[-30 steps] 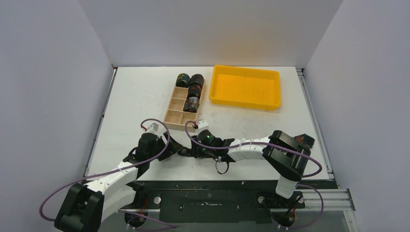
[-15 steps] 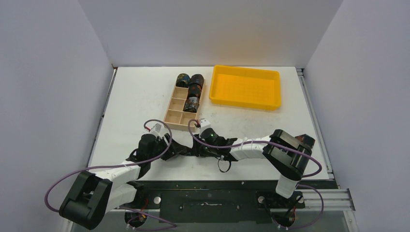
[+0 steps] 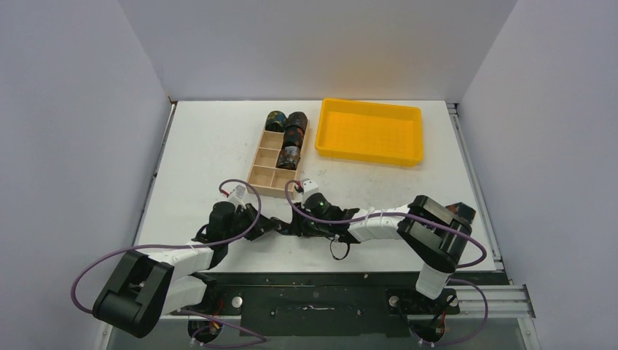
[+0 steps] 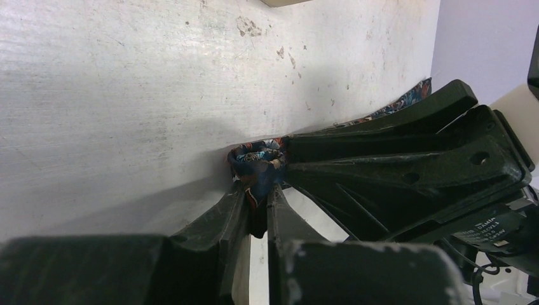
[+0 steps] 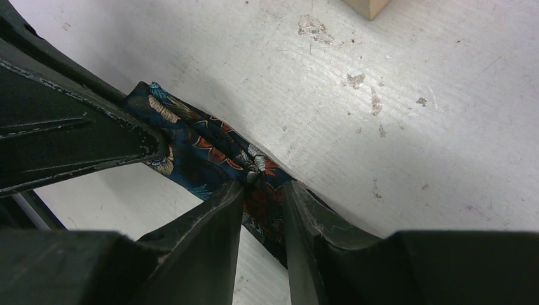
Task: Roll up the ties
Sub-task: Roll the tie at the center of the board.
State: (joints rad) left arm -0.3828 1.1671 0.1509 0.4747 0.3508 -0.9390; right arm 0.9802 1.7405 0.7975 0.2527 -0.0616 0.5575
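A dark floral-print tie (image 5: 191, 136) lies on the white table near the front centre, stretched between my two grippers. My left gripper (image 4: 257, 190) is shut on the tie's (image 4: 257, 159) bunched end. Facing it, my right gripper (image 5: 262, 190) is partly open over the same strip, with fabric loose between its fingers. From above, the left gripper (image 3: 271, 226) and right gripper (image 3: 288, 227) almost touch, and the arms hide most of the tie. Several rolled ties (image 3: 294, 136) sit in the far end of the wooden box (image 3: 264, 169).
A yellow tray (image 3: 370, 131) stands at the back right. The wooden box's near corner lies just beyond the grippers. A patch of dark printed cloth (image 3: 458, 209) shows by the right arm's elbow, near the table's right edge.
My left gripper has closed on the tie's end and edged a little toward the right gripper. The right gripper has stayed partly open, almost unchanged.
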